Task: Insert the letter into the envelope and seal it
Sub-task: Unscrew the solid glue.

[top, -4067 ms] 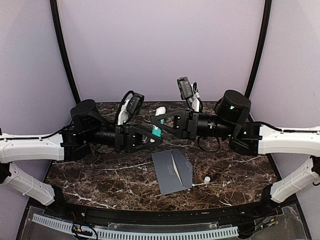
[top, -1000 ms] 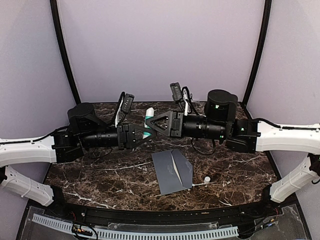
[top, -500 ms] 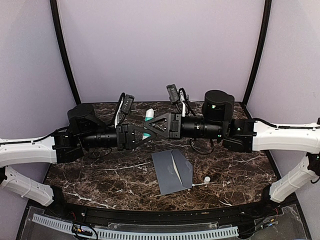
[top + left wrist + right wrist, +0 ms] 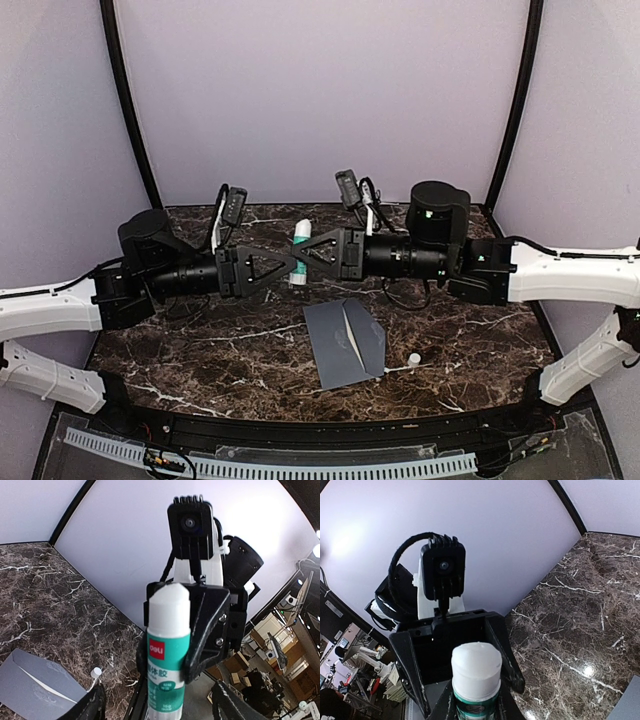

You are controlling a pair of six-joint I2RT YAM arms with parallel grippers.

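1. Slate-grey paper, the envelope (image 4: 335,358) lies flat on the marble table (image 4: 200,350), below the raised arms. A pale sliver at its mouth looks like the letter (image 4: 47,691), tucked inside.
2. Right gripper (image 4: 303,262) is clamped on a glue stick (image 4: 301,238) in mid-air; the left gripper (image 4: 286,265) faces it with fingers apart.
3. Thin, light and floppy, the envelope will likely skid on polished stone, so pin its body and take the flap by its point.
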